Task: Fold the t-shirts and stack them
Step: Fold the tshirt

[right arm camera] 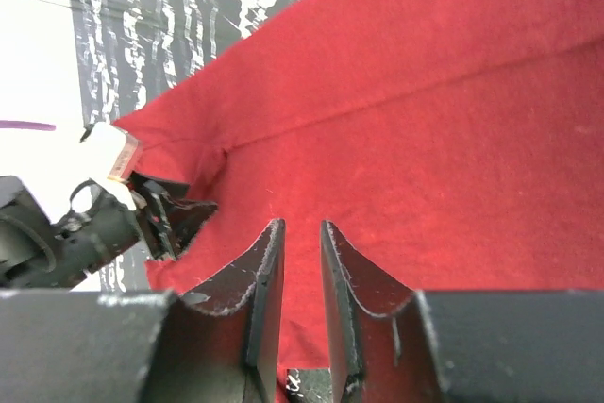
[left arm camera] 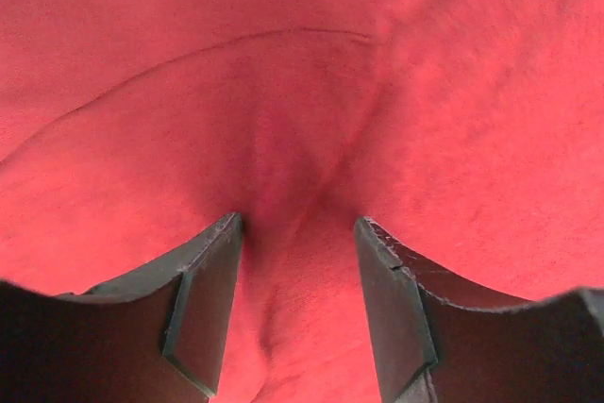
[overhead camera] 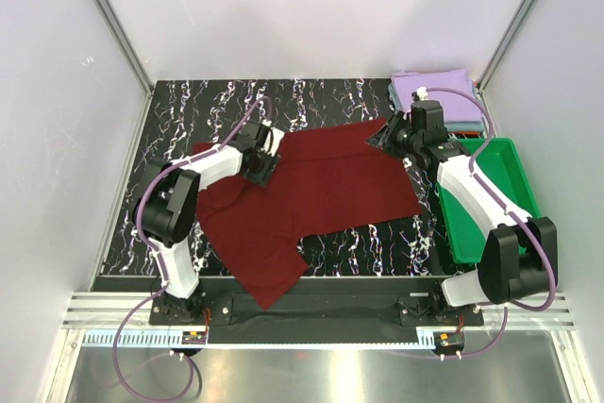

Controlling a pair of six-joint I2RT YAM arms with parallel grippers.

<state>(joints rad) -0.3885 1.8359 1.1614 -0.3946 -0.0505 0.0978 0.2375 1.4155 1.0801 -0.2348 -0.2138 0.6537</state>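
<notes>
Left tool (left arm camera: 299, 224) fingers loom closest, spread wide astride a raised ridge of cloth, not clamped. On the table (overhead camera: 189, 110) the maroon tee (overhead camera: 326, 186) lies spread, unfolded; the lavender tee (overhead camera: 430, 89) sits folded at the far right corner. Right tool (right arm camera: 302, 226) is narrow at the maroon tee's far edge; it does not pinch yet. First fold, I judge: next both must grip and carry cloth over.

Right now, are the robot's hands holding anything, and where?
The right gripper is not yet pinching the shirt at its far right corner. The left gripper is open, pressed down on the shirt with a ridge of cloth between its fingers, not gripped yet.
</notes>
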